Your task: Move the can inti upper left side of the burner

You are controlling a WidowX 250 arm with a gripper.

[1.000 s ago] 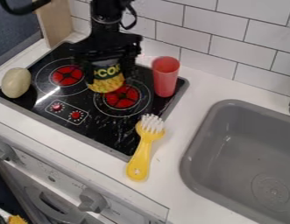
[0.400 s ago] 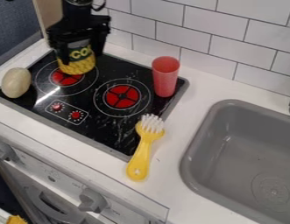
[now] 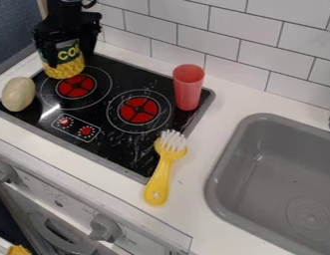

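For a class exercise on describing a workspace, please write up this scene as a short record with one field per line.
Can: corn can, upright at the upper left of the left burner; whether it touches down, cannot tell
Claw: black claw, closed around the can
Cup: red, upright, cooktop's upper right
Brush: yellow dish brush, bristles up, at the cooktop's right edge
Oval object: pale, smooth, cooktop's left edge
Sink: gray basin, right of the brush

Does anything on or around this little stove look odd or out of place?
Nothing looks spilled or damaged, but the yellow brush lies askew across the edge of the stovetop, an odd spot for a scrubbing brush.
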